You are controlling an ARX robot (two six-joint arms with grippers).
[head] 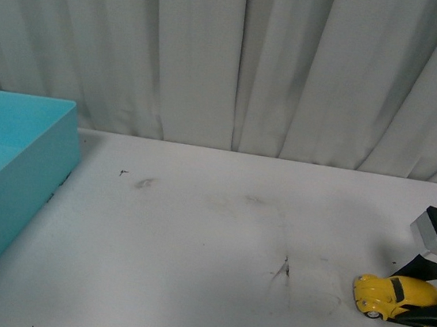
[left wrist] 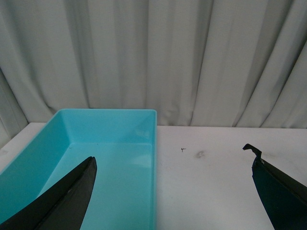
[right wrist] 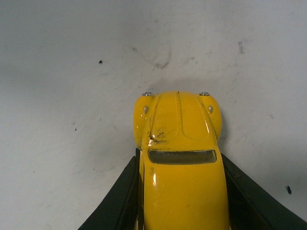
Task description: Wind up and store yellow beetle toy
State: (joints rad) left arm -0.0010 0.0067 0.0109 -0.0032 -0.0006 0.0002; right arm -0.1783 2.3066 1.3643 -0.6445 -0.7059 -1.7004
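Observation:
The yellow beetle toy (head: 394,295) rests on its wheels on the white table at the far right, nose pointing left. My right gripper (head: 417,303) is shut on the yellow beetle toy, its black fingers (right wrist: 120,201) pressed against both sides of the body. In the right wrist view the yellow beetle toy (right wrist: 180,158) fills the middle, hood away from the camera. My left gripper (left wrist: 172,187) is open with nothing between its fingers; it hovers over the near end of the turquoise bin (left wrist: 139,120) and the table beside it. The left arm is out of the front view.
The turquoise bin (head: 38,173) stands at the table's left edge. A grey curtain (head: 240,54) hangs behind the table. The white tabletop (head: 190,264) has scuff marks near the middle.

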